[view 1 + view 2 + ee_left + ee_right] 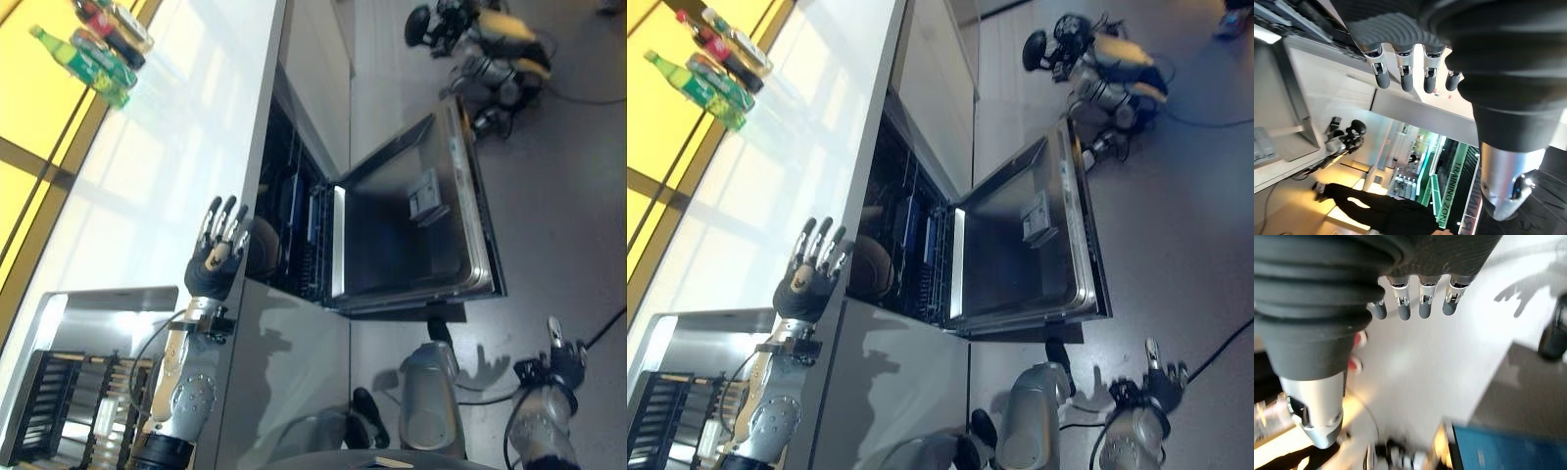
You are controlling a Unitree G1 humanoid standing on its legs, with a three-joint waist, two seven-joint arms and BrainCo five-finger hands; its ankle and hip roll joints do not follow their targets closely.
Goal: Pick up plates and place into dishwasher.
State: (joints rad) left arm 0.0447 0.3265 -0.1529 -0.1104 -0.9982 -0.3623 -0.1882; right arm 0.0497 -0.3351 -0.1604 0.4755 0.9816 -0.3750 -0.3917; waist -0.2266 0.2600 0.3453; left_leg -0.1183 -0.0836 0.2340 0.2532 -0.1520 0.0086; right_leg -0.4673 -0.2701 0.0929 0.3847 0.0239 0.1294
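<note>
Left eye view: empty left robot hand [217, 247], fingers straight, over counter edge [257, 147] beside dishwasher [411, 225]

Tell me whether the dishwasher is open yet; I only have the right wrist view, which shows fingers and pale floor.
Observer: Yes, the steel-lined dishwasher door is swung fully open.
Operator: Is the left hand carrying a plate?
Observer: No. The left hand is open and empty, raised at the edge of the white counter beside the dishwasher opening.
Operator: Where could plates be?
Observer: I can make out a brown plate in the dishwasher; a black slatted dish rack sits by the left arm.
</note>
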